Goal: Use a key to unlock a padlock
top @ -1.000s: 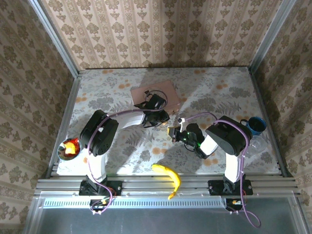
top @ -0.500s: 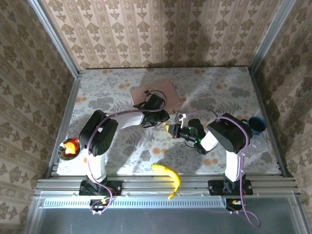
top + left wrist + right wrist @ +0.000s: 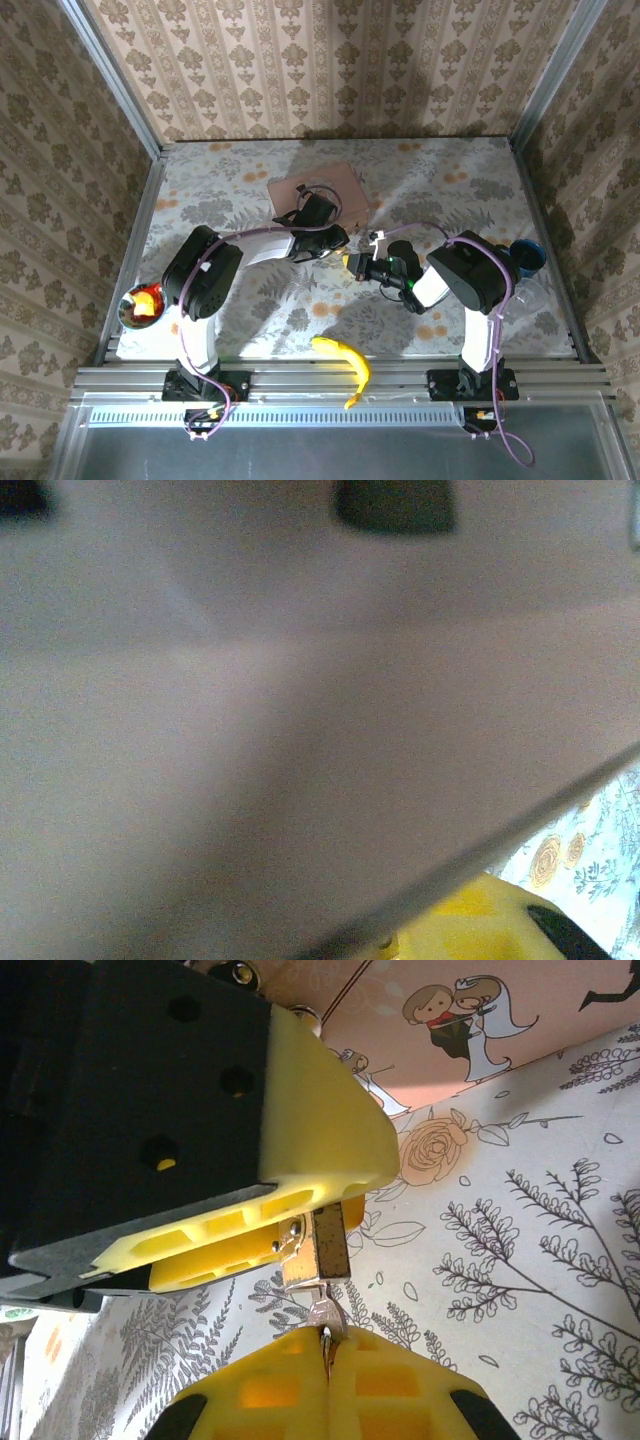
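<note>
Left tool (image 3: 305, 1222) clamps the padlock (image 3: 322, 1247) above the desk (image 3: 520, 1260), just near the pink tin (image 3: 370, 1000). Right tool (image 3: 328, 1352), closed on the key (image 3: 324, 1312), meets the keyway. Risk: off-axis twisting could slip the thin key or turn the padlock in its grip.

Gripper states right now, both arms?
Left gripper: shut on padlock.
Right gripper: shut on key.
</note>
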